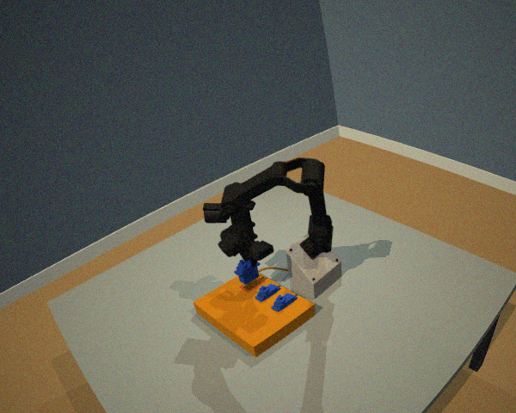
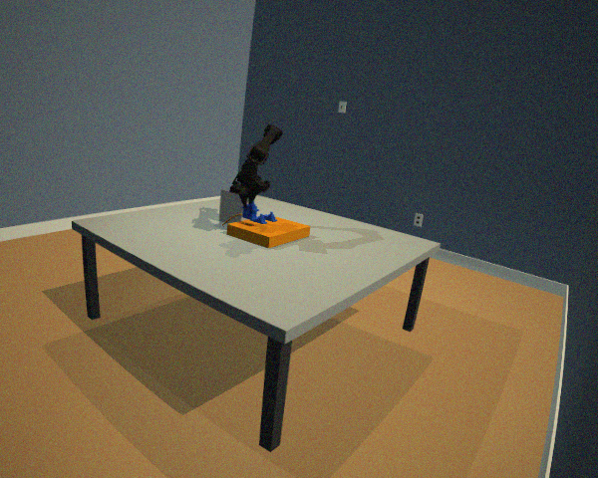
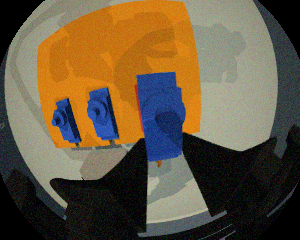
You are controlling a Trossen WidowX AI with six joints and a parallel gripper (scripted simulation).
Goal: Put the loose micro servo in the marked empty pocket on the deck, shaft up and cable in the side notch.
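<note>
1. Clamping the loose micro servo point(image 1: 246, 271), the gripper point(image 1: 248, 260) hangs at centre frame in the top view, its jaws closed narrow on the blue body and pointing down.
2. Below it, the orange deck point(image 1: 245, 317) lies on the grey table point(image 1: 383, 311) just below the middle of that view, with the arm's pale base block point(image 1: 314, 273) to its right.
3. The held servo hovers over the deck's upper corner, beside the red-outlined marked pocket point(image 1: 254, 284); whether its bottom touches the deck cannot be told.
4. Two seated servos point(image 1: 267, 292) point(image 1: 283, 301) sit in a row to the lower right of the pocket, along the deck edge nearest the base block.
5. A thin brown cable point(image 1: 273, 269) runs from the held servo toward the right, above the table.
6. In the wrist view the servo point(image 3: 160, 116) fills the centre, upright between the dark fingers, a round shaft boss on its near face; the deck point(image 3: 117, 47) spreads across the upper left, and the two seated servos point(image 3: 102, 115) point(image 3: 65, 120) stand at left of centre.
7. In the exterior view the arm point(image 2: 252, 164) bends over the deck point(image 2: 268, 231) in the upper middle of the frame, with the blue servo point(image 2: 248, 211) at its tip.
</note>
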